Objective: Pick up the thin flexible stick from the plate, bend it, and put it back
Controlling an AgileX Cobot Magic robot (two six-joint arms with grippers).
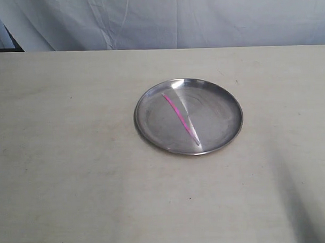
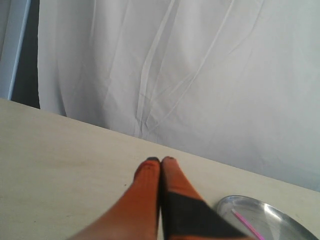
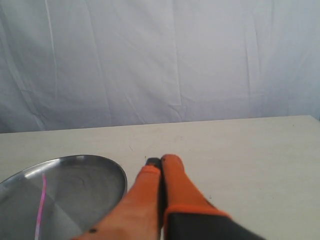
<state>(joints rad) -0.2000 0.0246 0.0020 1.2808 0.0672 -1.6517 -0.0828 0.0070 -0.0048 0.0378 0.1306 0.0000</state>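
The thin pink stick (image 1: 176, 110) lies slantwise inside the round silver plate (image 1: 224, 103) in the middle of the table; its near end turns pale. Neither arm shows in the exterior view. In the left wrist view my left gripper (image 2: 160, 160) is shut, its orange fingers pressed together with nothing between them, and the plate (image 2: 280, 215) with the stick (image 2: 247, 226) sits off to one side. In the right wrist view my right gripper (image 3: 161, 160) is shut and empty too, beside the plate (image 3: 95, 180), where the stick (image 3: 41, 205) rests.
A pale beige table (image 1: 67, 157) spreads wide around the plate. A white cloth curtain (image 1: 191, 19) hangs behind the table's far edge, with a dark gap (image 1: 13, 41) at the far left corner.
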